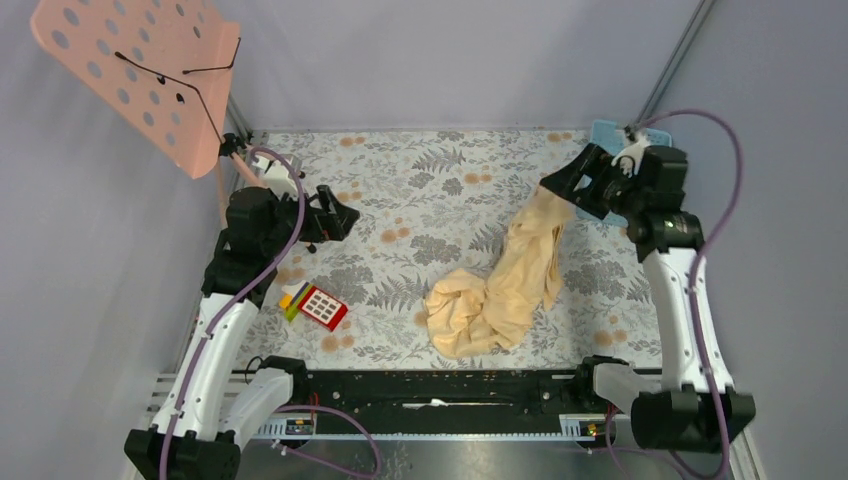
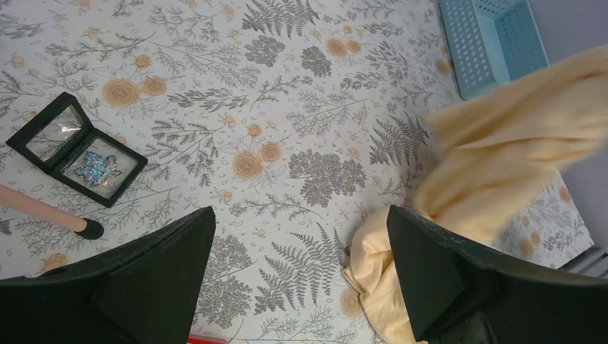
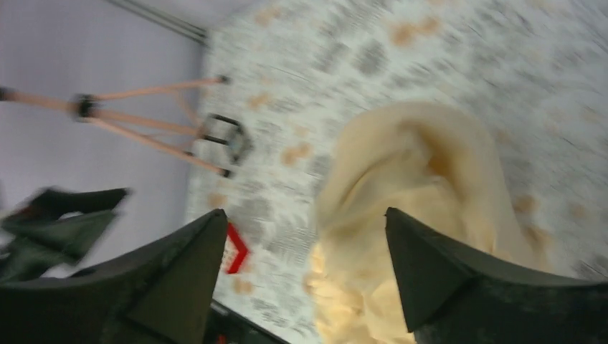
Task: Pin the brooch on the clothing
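1. Right wrist view: the right gripper [image 3: 301, 215] stands with jaws apart over the lifted cream T-shirt [image 3: 409, 158], which could slump into a heap.
2. Empty, the left gripper [image 2: 299, 211] gapes wide.
3. Well apart, the brooch [image 2: 98, 166] lies in its open black case [image 2: 74, 147]; bunched cloth would hinder pinning.

Open tablecloth [image 1: 420, 190] separates the case [image 2: 75, 148] from the hanging clothing [image 1: 520, 270]; a stand leg [image 2: 43, 209] lies just beside the case.

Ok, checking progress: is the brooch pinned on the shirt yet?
No, the brooch lies in its open black case, apart from the shirt.
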`<action>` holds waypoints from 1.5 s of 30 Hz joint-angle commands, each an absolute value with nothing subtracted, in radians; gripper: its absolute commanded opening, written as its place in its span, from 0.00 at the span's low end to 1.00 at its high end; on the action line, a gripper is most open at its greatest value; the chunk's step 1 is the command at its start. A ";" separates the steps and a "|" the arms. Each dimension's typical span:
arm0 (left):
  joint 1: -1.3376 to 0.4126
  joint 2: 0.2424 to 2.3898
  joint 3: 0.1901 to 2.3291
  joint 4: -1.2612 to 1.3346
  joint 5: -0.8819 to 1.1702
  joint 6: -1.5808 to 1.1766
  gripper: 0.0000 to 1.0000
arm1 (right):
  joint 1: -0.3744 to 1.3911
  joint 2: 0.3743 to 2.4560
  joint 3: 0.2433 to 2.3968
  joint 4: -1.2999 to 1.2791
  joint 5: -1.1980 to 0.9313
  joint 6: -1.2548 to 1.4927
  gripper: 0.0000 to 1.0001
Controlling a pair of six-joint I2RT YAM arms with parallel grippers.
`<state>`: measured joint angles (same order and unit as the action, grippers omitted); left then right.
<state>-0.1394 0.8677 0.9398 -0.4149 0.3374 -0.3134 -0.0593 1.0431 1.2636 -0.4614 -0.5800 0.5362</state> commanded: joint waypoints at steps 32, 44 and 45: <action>-0.860 1.344 0.708 -0.012 0.042 -0.629 0.93 | -0.007 0.894 0.467 -0.538 -0.401 0.501 0.69; -0.880 1.470 0.786 0.001 -0.066 -0.635 0.90 | 0.047 0.960 0.449 -0.475 -0.368 0.519 0.67; -0.882 1.481 0.793 0.001 -0.069 -0.636 0.89 | 0.050 0.969 0.449 -0.467 -0.369 0.520 0.67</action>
<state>-0.8715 1.4391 0.7330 -0.0685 -0.0387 -0.6296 0.0341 0.9421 0.4511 -0.5098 -0.3946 0.5056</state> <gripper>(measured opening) 0.906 0.671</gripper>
